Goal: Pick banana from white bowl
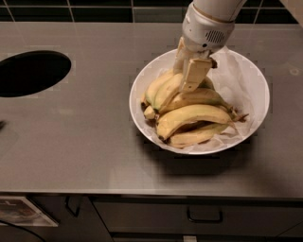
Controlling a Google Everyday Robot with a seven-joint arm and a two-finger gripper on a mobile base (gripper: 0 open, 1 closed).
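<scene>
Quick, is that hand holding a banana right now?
Hand: low among the bananas in the bowl; open, closed or holding one cannot be told.

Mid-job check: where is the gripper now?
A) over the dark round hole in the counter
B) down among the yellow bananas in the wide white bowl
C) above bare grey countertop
B: the gripper rests among the yellow bananas inside the wide white bowl.

A kitchen: steel counter (94, 142), tiles (94, 12) (gripper (185, 78) in bowl (134, 90)).
</scene>
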